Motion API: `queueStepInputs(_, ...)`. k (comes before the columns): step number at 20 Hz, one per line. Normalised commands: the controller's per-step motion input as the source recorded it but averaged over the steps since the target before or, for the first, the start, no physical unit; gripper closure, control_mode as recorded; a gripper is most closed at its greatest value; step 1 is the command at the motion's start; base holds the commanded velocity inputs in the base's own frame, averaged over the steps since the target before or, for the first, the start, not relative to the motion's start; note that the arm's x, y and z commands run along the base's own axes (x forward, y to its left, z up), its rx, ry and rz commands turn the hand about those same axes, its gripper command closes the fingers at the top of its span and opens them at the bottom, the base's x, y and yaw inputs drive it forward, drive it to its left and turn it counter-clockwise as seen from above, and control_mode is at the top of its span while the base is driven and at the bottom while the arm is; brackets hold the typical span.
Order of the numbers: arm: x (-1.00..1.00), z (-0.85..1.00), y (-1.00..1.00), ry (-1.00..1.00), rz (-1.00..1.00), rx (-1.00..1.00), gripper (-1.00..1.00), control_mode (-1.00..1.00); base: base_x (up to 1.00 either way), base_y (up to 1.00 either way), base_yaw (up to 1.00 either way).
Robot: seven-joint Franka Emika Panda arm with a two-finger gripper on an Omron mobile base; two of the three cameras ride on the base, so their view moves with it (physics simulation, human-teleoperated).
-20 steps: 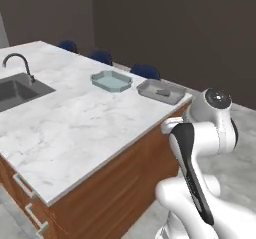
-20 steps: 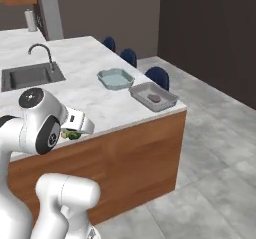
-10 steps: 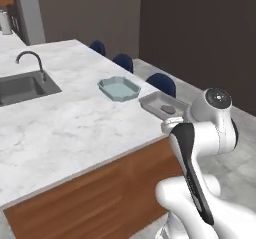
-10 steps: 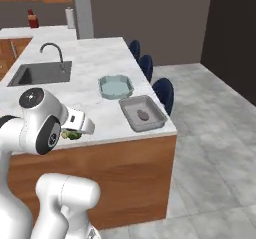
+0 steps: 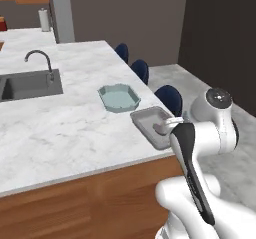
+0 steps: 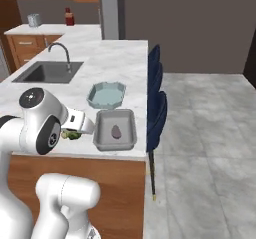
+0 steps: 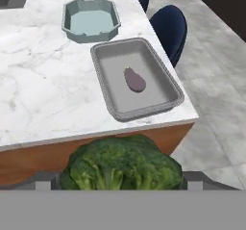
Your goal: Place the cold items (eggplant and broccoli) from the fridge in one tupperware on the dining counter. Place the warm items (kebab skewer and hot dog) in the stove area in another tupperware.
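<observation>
Green broccoli (image 7: 122, 165) sits gripped between wide-set jaws, short of the table (image 7: 38, 94) edge; the eggplant (image 7: 135, 79) lies in the grey tupperware (image 7: 168, 82); carry the broccoli over that tray, lower it beside the eggplant, then release.

Ahead of me a white marble counter (image 5: 65, 133) has wood-panelled sides. A dark sink (image 5: 27, 84) with a curved faucet (image 5: 40, 60) is set into it. Navy stools (image 6: 156, 113) line its right edge, over grey tiled floor (image 6: 210, 133). A paper towel roll (image 5: 44, 19) stands on the back counter.
</observation>
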Motion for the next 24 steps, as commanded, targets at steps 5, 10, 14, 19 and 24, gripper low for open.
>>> queueStepInputs(5,0.00,0.00,0.00,0.00,0.00,0.00,1.00,1.00,0.65,-0.37,0.32)
queueStepInputs(10,0.00,0.00,0.00,0.00,0.02,0.00,1.00,-1.00,0.17,0.00,0.18)
queueStepInputs(14,0.31,-0.03,-0.21,0.04,-0.01,0.00,1.00,-1.00,0.00,0.00,0.00)
queueStepInputs(19,0.96,-0.34,-0.41,0.20,-0.02,0.00,1.00,-1.00,0.00,0.00,0.00)
queueStepInputs(24,0.85,-0.63,-0.36,0.19,0.07,0.00,1.00,-1.00,0.00,0.00,0.00)
